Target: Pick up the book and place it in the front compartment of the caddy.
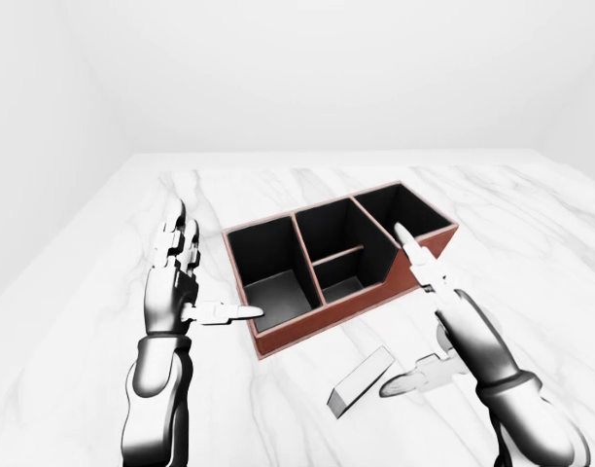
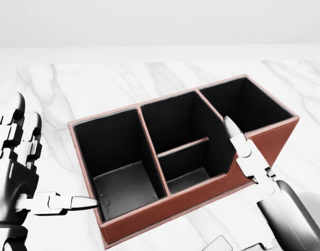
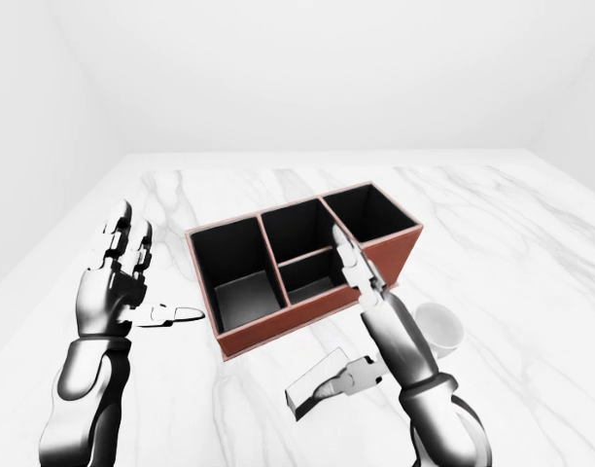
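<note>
The right hand is open, with its fingers spread apart. One long finger points up along the slanted side wall of the caddy. Another finger points left, low down, and its tip sits just beside the book. The hand is not holding anything.

The book is a flat grey block. It lies on the white marble table, just to the left of the right hand's lower finger in the left-eye view. It is below the caddy there and apart from it, not inside it.

The caddy is a red-brown box with black insides, standing upright on the table. It sits between the two hands, above and left of the right hand. It has a big space at its left end, a middle part cut in two by a low wall, and another space at its right end.

The left hand is open too. Two fingers stand straight up and one points right, with its tip close to the caddy's left end. I cannot tell if it touches.

A white cup stands on the table just right of the right arm in the right-eye view.
</note>
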